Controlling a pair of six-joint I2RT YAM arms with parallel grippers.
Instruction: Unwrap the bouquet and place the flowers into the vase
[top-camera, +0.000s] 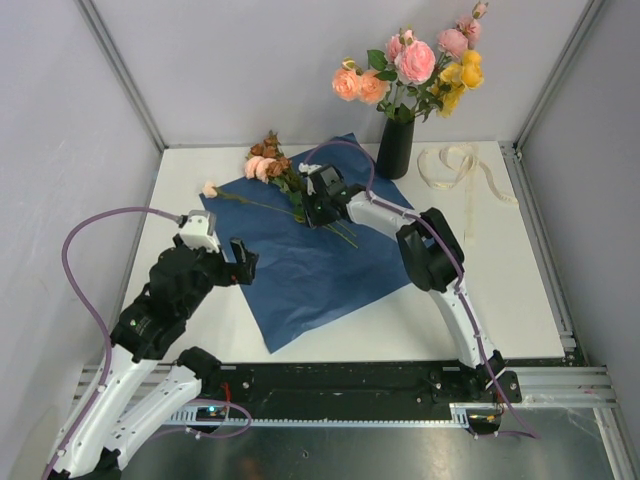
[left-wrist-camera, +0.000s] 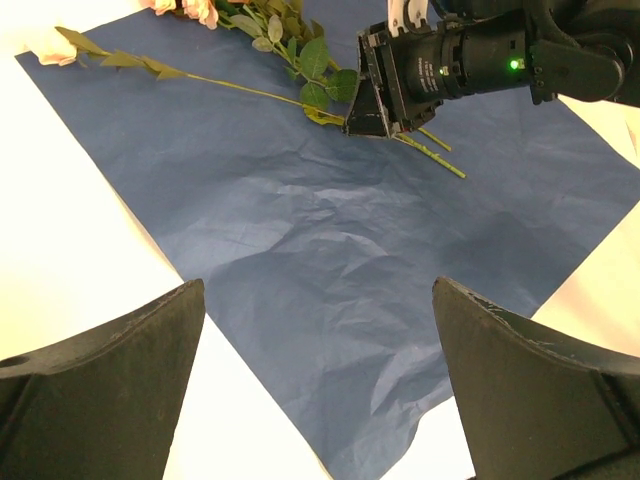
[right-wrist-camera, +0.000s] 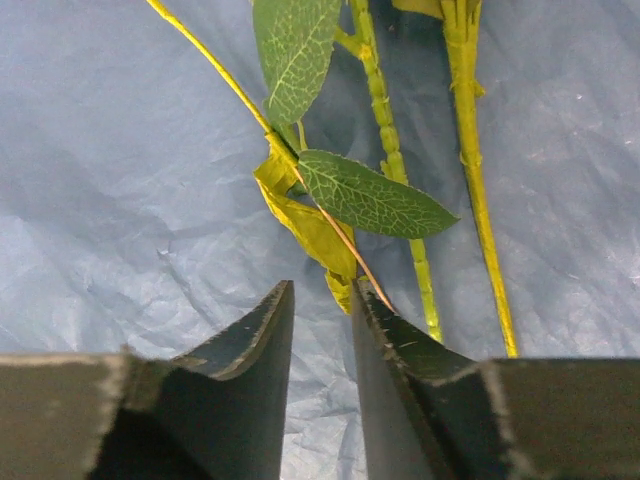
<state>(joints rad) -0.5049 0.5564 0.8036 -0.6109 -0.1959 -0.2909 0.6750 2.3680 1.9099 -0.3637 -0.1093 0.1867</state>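
Flowers, overhead (top-camera: 414, 62): pink, peach and yellow heads already stand in the vase (top-camera: 395, 150) at the back of the counter (top-camera: 520, 280); the job looks more than half done to you
Loose stems, overhead (top-camera: 268, 165): a few lie on the spread blue paper (top-camera: 310, 270), heads toward the back left; one pale bud reaches past the paper's edge
Ribbon, overhead (top-camera: 455, 165): untied, on the counter right of the vase, well apart from the work
Right pincer, overhead (top-camera: 316, 205): down over the stalks of the loose stems
Left pincer, overhead (top-camera: 225, 250): at the paper's left edge, holding nothing
Left wrist view: your left fingers (left-wrist-camera: 110, 380) stand wide apart with only paper beneath; the right pincer (left-wrist-camera: 375, 100) sits right on the stalks
Right wrist view, pincer (right-wrist-camera: 322, 300): jaws drawn in to a narrow slit, not met; paper shows through the gap; nothing is visibly clamped
Right wrist view, leaf (right-wrist-camera: 365, 195): a curled yellowish leaf tip hangs at the slit's mouth; a thin stalk crosses the right-hand jaw's edge rather than lying between the jaws
Risk, grip: close now and you may catch leaf, not stalk; it could slip free on the lift
Risk, paper: jaws this low may pinch the sheet; nothing pins it, so it could rise too
Risk, neighbours: the stalks lie close together; leaves may snag and drag a second one
Risk, vase: tall, narrow and crowded; a sideways push could tip it
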